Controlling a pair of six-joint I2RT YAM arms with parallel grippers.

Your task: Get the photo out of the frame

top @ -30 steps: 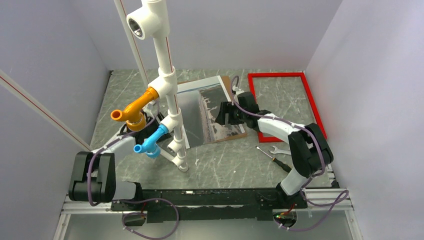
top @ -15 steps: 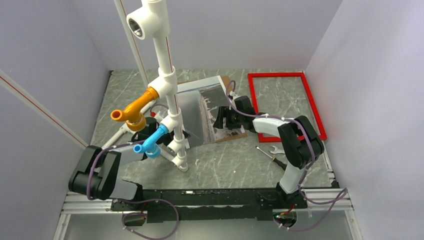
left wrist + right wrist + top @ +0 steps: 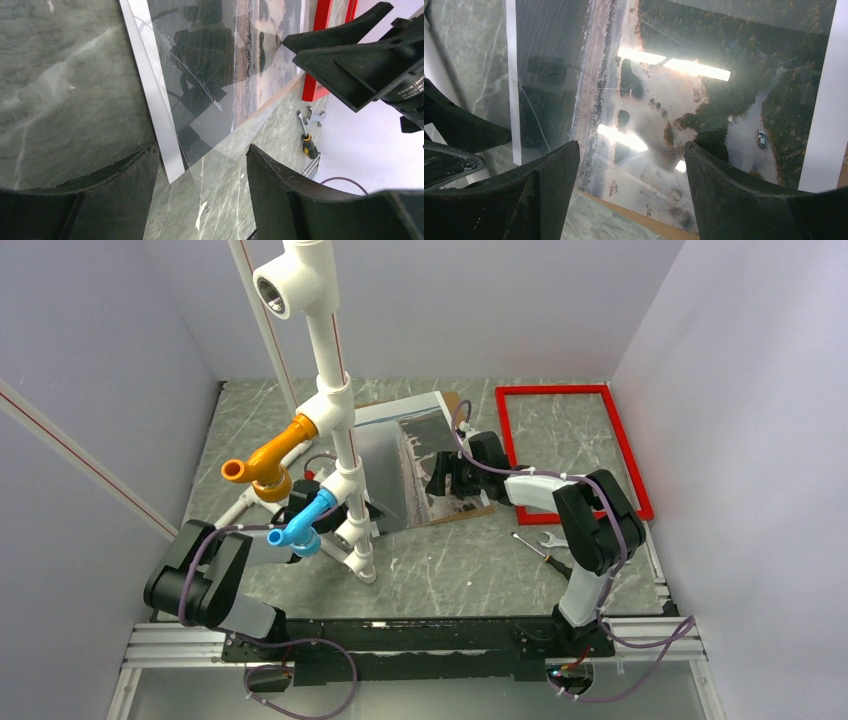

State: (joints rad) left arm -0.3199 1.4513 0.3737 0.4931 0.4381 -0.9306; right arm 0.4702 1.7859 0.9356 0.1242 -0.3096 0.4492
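The photo (image 3: 412, 455), a grey-and-dark landscape print with a pale border, lies flat on a brown backing board (image 3: 478, 511) at mid-table, under a clear sheet (image 3: 212, 150) that is shifted askew. The red frame (image 3: 555, 390) lies flat apart at the back right, with bare table showing inside it. My right gripper (image 3: 438, 478) is open just above the photo's near right part (image 3: 704, 100), with nothing between its jaws (image 3: 631, 200). My left gripper (image 3: 360, 512), partly hidden behind the pipe stand, is open and empty (image 3: 200, 200) at the photo's near left corner (image 3: 167, 150).
A tall white pipe stand (image 3: 335, 440) with orange and blue elbows rises left of the photo, over the left arm. A screwdriver (image 3: 545, 550) and a wrench (image 3: 553, 539) lie near the right arm. Walls close in on three sides.
My left arm has swung in toward the photo's near left corner. My right gripper came down slightly over the photo, then stayed put. Photo and frame have not moved.
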